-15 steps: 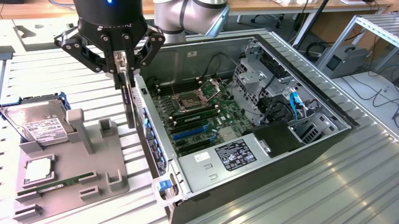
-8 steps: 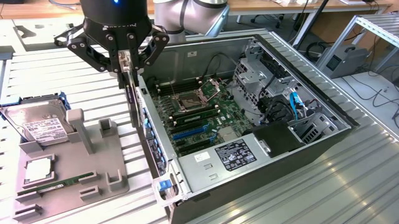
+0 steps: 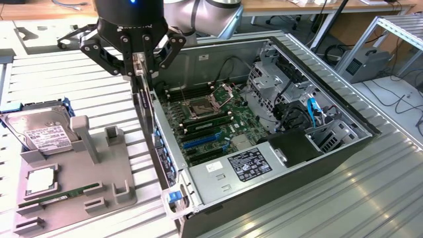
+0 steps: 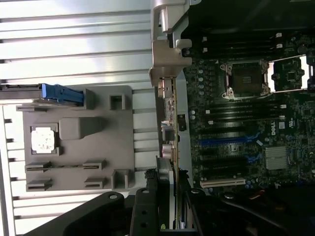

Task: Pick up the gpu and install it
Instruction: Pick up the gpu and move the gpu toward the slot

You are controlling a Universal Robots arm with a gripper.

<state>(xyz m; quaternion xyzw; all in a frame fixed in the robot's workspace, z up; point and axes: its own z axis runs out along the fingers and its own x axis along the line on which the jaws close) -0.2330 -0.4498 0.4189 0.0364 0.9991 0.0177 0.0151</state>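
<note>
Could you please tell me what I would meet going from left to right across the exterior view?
hard drive → gpu, clamped edge-on in the gripper → CPU socket → blue cable

The gpu (image 3: 142,109) hangs edge-on, so its face and cooler cannot be seen, and its upper end is hidden between the fingers of the gripper (image 3: 137,59). The arm (image 3: 198,15) is cut off by the exterior view's top edge. Print on the power supply label (image 3: 250,163) is too small to read.
</note>
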